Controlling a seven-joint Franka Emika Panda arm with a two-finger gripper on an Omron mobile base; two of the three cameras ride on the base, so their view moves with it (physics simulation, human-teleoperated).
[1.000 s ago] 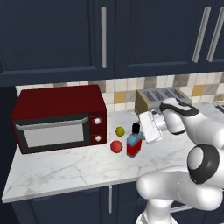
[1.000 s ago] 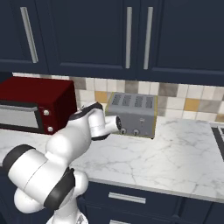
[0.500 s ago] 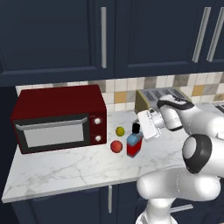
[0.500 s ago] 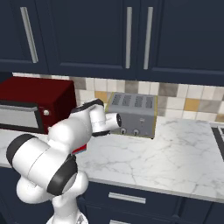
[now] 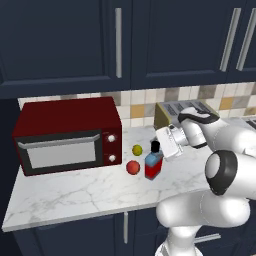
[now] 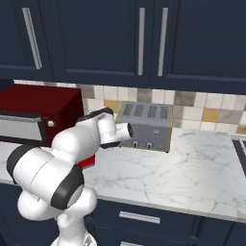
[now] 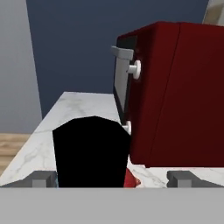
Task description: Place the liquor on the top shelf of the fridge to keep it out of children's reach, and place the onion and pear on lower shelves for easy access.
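The liquor (image 5: 153, 164), a squat blue bottle with a red label and black cap, stands on the marble counter (image 5: 75, 195). The red onion (image 5: 132, 167) lies just left of it, with the yellow-green pear (image 5: 137, 149) behind that. My gripper (image 5: 161, 145) reaches in from the right at cap height. In the hand view the gripper (image 7: 112, 179) is open, and the black cap (image 7: 92, 151) sits close between its fingertips (image 7: 43, 178). In the right base view my arm hides the bottle except for a red sliver (image 6: 87, 163). The fridge's shelves are out of view.
A red microwave (image 5: 67, 135) stands on the counter left of the fruit. A steel toaster (image 6: 144, 126) stands at the back, right of my hand. Dark navy cabinets (image 5: 115, 45) hang above. A tall navy-blue panel (image 7: 15, 65) rises beyond the counter's far end.
My hand has edged left, closer to the bottle's cap, and the elbow has swung. The jaws stayed open. Bottle, onion and pear have not moved.
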